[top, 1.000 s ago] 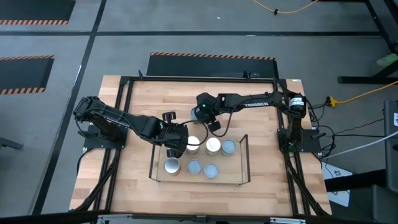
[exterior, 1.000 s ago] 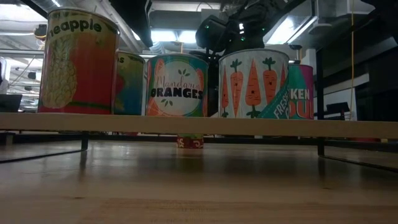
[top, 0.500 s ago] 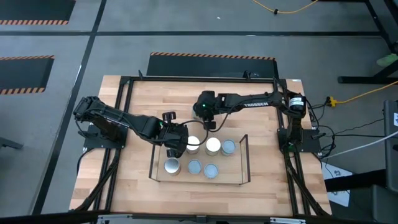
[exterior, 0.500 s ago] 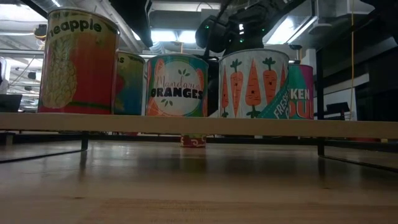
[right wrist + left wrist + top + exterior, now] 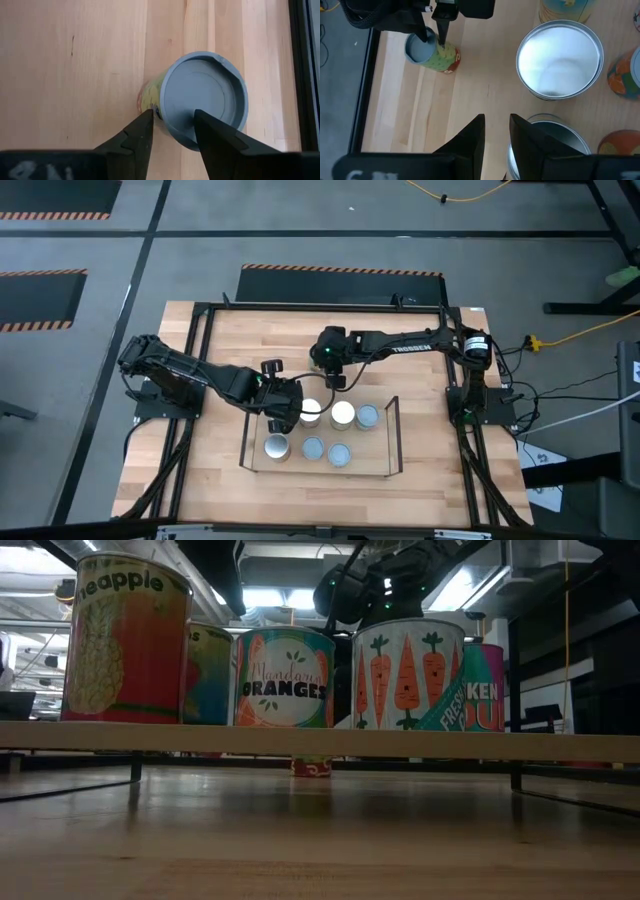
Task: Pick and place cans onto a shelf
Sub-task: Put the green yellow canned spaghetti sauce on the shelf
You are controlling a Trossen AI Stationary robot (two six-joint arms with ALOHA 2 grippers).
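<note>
Nearest, the low light-wood shelf board with black wire ends (image 5: pixel 372 452) carries a front row of three cylindrical tins (image 5: pixel 312 448). Bare board remains at that row's right end. Behind it stands a back row of three more tins (image 5: pixel 343 414). The left gripper (image 5: pixel 496 117) hangs over the left end of the back row. Its fingers are slightly apart, with bare wood showing between them and nothing held. Farther off, behind the shelf, the right gripper (image 5: pixel 172 117) is part open astride the rim of a small can with a grey-blue lid and green, yellow and red label (image 5: pixel 205 97). One finger lies on the lid and the other against the side. The can leans, with its base at or just above the pale wooden tabletop (image 5: pixel 75 75); contact cannot be confirmed. Assessment: a rim pinch on a leaning can would be a weak hold. The lift should be straight and slow, high enough to clear the wire frame and the standing tins. The can should be levelled before descent and lowered onto bare board, well apart from the waiting left arm.
</note>
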